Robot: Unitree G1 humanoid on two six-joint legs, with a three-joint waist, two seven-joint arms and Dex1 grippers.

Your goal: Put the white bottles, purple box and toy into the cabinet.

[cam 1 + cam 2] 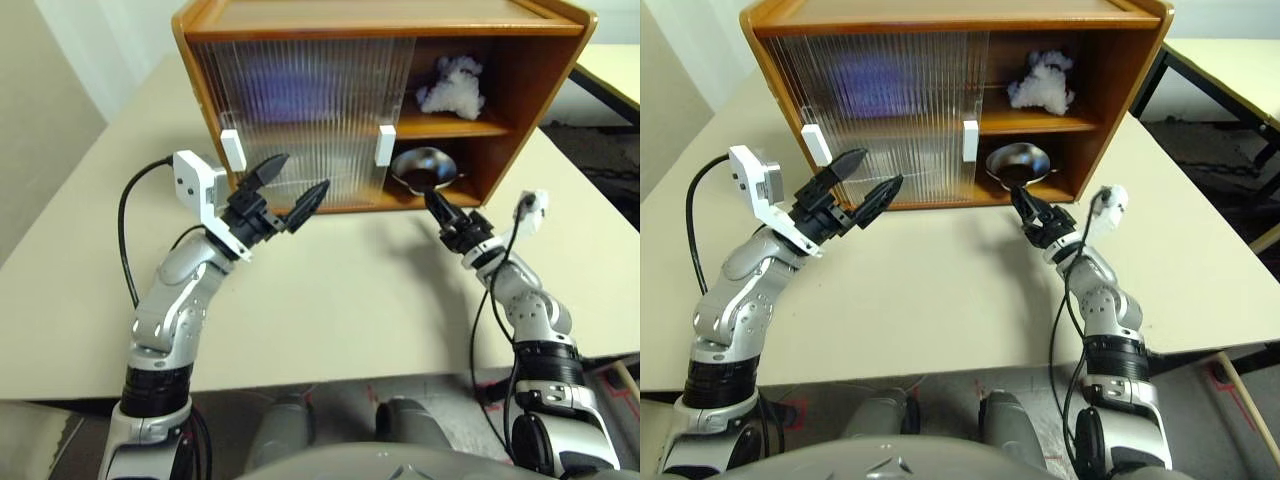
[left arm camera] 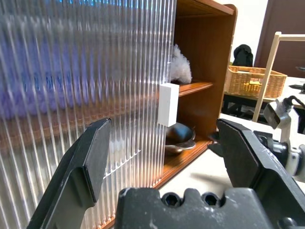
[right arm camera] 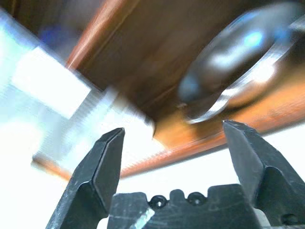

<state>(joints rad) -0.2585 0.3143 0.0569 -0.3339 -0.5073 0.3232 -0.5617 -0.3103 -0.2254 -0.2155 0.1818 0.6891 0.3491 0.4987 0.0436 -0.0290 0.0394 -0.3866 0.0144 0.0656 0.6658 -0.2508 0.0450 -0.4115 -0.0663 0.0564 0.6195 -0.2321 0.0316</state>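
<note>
The cabinet [image 1: 500, 110] stands at the back of the table, its two ribbed sliding doors [image 1: 300, 110] covering the left and middle, its right side open. The toy [image 1: 452, 85], white and fluffy, sits on the upper shelf in the open part. The purple box shows as a lilac blur [image 1: 285, 92] behind the doors. The white bottles are hidden. My left gripper [image 1: 301, 174] is open and empty in front of the doors, near the left white handle [image 1: 233, 150]. My right gripper [image 1: 435, 203] is open and empty just in front of the lower open compartment.
A round steel bowl [image 1: 425, 168] lies in the lower open compartment, right behind my right gripper. A second white handle [image 2: 168, 104] marks the door's edge. The beige table [image 1: 340, 300] spreads in front of the cabinet. A wicker basket [image 2: 250, 81] stands beyond, to the right.
</note>
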